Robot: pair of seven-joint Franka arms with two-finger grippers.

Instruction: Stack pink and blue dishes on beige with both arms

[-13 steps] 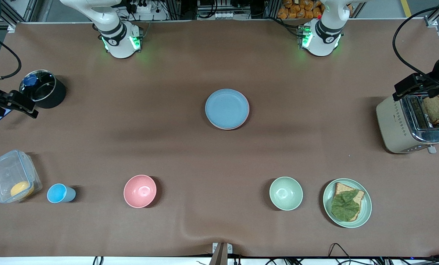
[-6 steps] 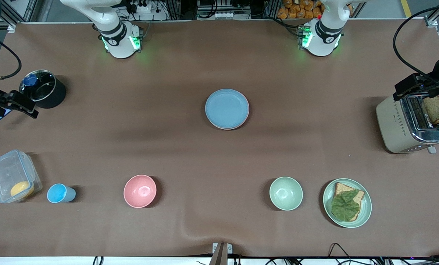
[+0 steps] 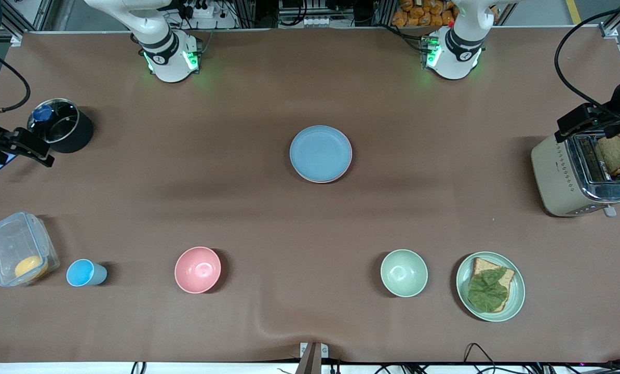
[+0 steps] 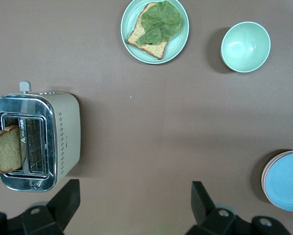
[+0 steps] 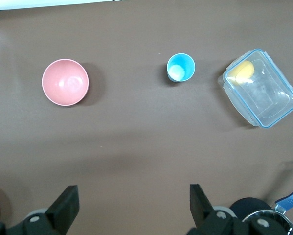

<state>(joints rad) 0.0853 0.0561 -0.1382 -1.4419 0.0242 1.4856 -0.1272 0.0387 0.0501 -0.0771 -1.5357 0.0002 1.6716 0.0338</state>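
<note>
Nothing has moved — blue plate (image 3: 320, 153) tops the stack, pink rim (image 3: 324, 181) peeking beneath; left pincer (image 4: 132, 205) over the toaster (image 3: 580, 176), right pincer (image 5: 130, 205) both wide.

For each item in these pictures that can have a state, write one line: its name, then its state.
Blue plate: top of the stack, pink rim showing beneath.
Toaster: bread slice standing up out of one slot.
Green plate: holds toast under a leaf.
Clear container: lid on, yellow item inside.
Blue cup: standing upright.
Left gripper: open, empty.
Right gripper: open, empty.
</note>
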